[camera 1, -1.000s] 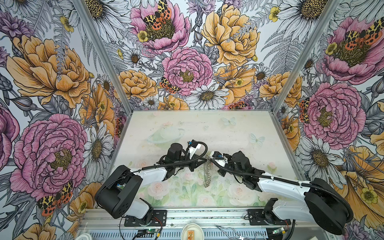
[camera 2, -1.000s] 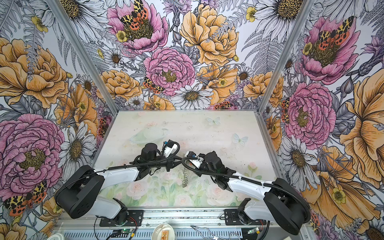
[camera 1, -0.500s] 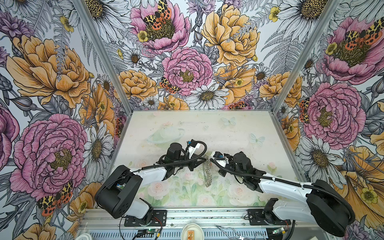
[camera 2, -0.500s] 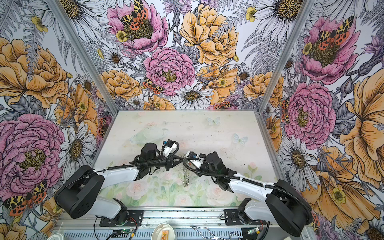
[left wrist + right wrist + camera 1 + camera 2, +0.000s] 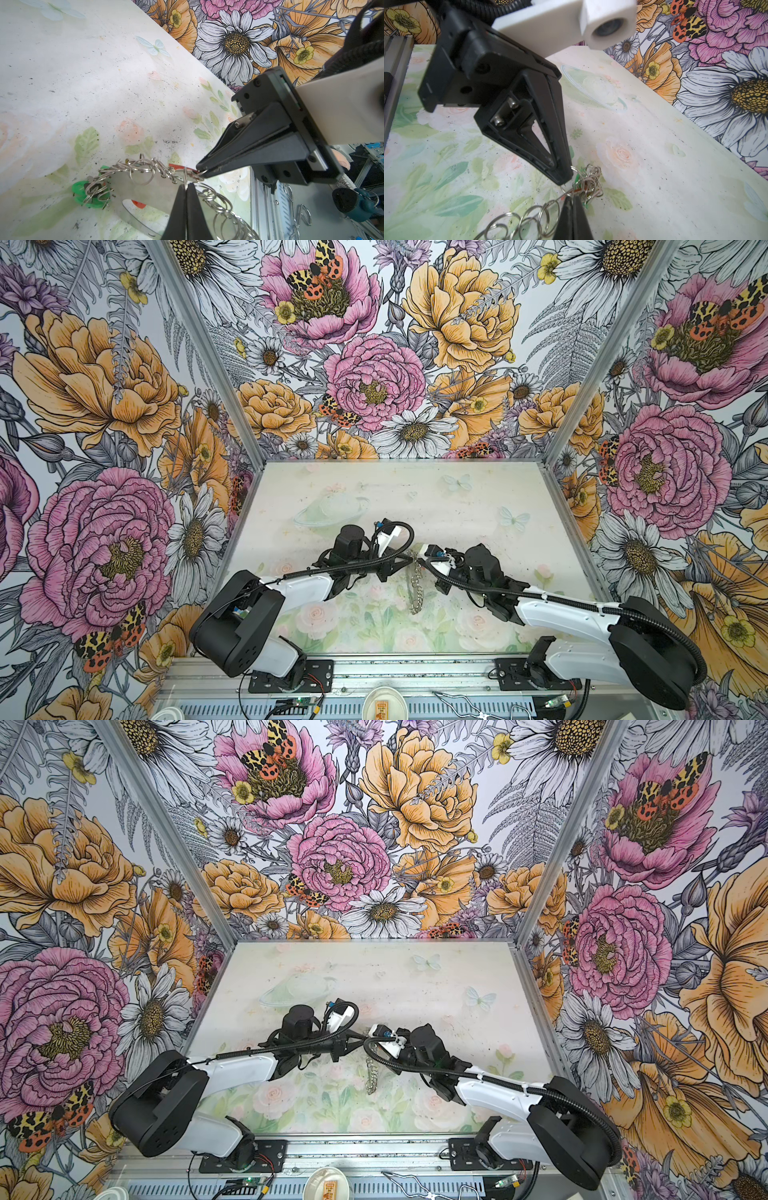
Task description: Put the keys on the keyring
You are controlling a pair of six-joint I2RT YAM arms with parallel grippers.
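Flowers cover every wall, and the pale painted table (image 5: 457,506) lies below. In both top views my left arm (image 5: 307,587) and my right arm (image 5: 552,610) meet in the middle. The keyring (image 5: 415,585) hangs there on its edge. I cannot tell if its low end touches the table.

From my left wrist, my left gripper (image 5: 186,185) is closed tight on the rim of the keyring, among its little wire rings (image 5: 143,176). My right gripper (image 5: 201,172) comes in from the side. It is closed too, on a wire ring just beside my other pinch. A green key (image 5: 89,193) sits at the far end, and a red key (image 5: 176,166) is close to the tips.

From my right wrist, the two tips look very close, nearly touching.

What could go wrong? The wire is thin and smooth, so I think it could slip out of a pinch, and then the keyring would swing or fall. If my arms pull apart too hard, a little ring could bend. If they push together, the tips could bump — and the red key could drop off before it is fully on.
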